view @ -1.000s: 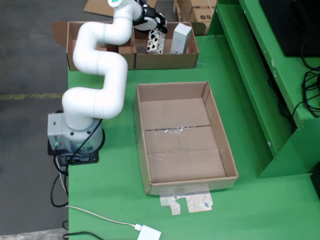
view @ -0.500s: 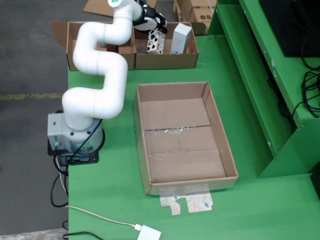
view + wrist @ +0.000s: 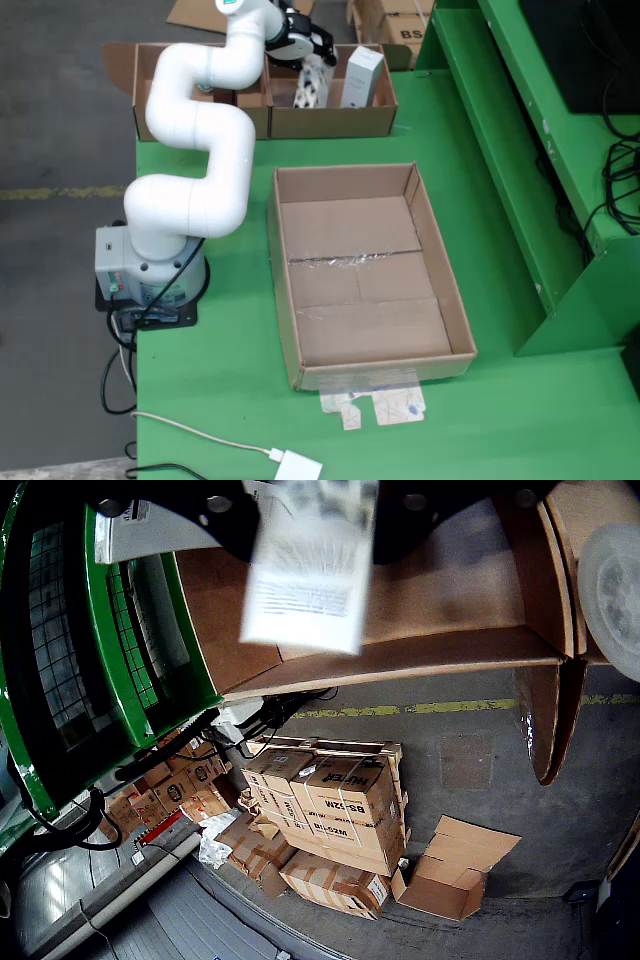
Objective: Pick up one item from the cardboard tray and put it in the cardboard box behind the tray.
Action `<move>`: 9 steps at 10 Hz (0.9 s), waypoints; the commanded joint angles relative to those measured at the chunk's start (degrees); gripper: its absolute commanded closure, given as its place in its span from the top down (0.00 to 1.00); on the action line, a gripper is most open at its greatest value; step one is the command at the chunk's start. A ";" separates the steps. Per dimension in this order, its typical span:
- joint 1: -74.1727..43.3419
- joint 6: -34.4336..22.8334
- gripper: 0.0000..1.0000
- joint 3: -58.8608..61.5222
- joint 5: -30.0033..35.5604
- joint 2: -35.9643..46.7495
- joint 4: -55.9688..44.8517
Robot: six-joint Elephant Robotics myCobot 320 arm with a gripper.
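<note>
Gripper (image 3: 312, 52) is seen at the top of the fixed view, over the cardboard box (image 3: 330, 118) at the back edge of the green table (image 3: 230, 400), letting go of a black-and-white patterned carton (image 3: 314, 84) that is tilted inside the box's right compartment. Whether the carton's lower end is touching the box floor cannot be told (too small). A white upright carton (image 3: 361, 76) is seen just beside it to the right in the same compartment. The white arm (image 3: 205, 150) is bent from its grey base (image 3: 140, 270) at the table's left edge up toward the box. The large cardboard tray (image 3: 365, 275) is seen in the table's middle, with only taped flaps showing inside. A white adapter with cable (image 3: 298, 466) is seen at the near edge. In the wrist view the carton (image 3: 310, 565) is blurred, being let go between the two black fingers (image 3: 215, 515) at the top, with brown box walls (image 3: 440, 630) around it; a round white object (image 3: 612, 585) is partly seen at right, and stacked shipping cartons (image 3: 330, 820) are seen on the grey floor beyond.
</note>
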 commanded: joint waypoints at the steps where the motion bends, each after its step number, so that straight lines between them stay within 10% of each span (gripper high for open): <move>1: -0.03 0.23 0.70 1.66 -0.67 1.83 0.68; 4: -0.03 0.23 1.00 1.66 -0.67 1.83 0.68; 9: -0.03 0.03 1.00 1.66 -0.66 1.83 0.69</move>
